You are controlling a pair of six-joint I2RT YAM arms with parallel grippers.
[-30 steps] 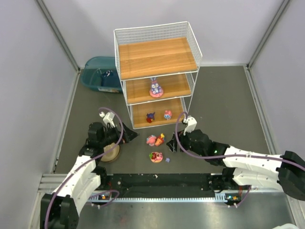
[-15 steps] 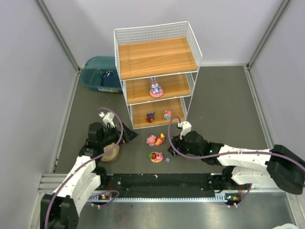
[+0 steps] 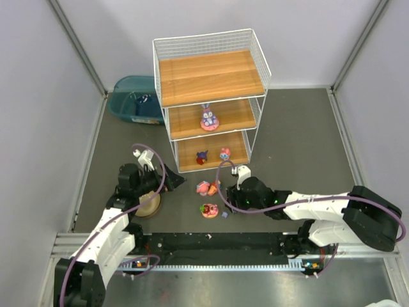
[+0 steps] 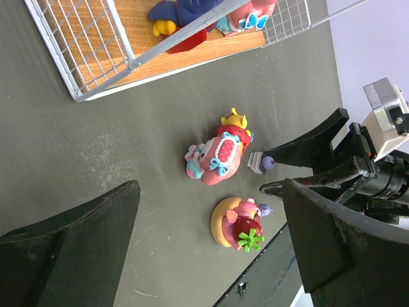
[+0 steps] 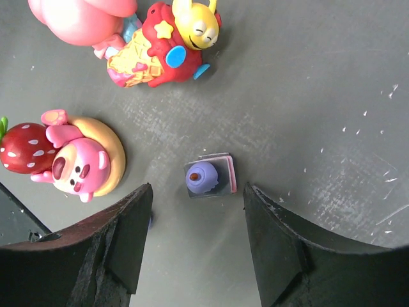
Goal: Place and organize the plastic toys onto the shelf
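Shelf point(image 3: 211, 77): bunny point(image 3: 208, 118) on middle board, dark toy point(image 3: 202, 157) and pink toy point(image 3: 224, 153) on bottom. Left fingers point(image 4: 70, 256) wide; right fingers point(image 5: 115, 243) apart around purple piece point(image 5: 203, 177).

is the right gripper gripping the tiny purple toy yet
No, the right gripper stands open astride the tiny purple toy, which sits on the table with a gap at each finger.
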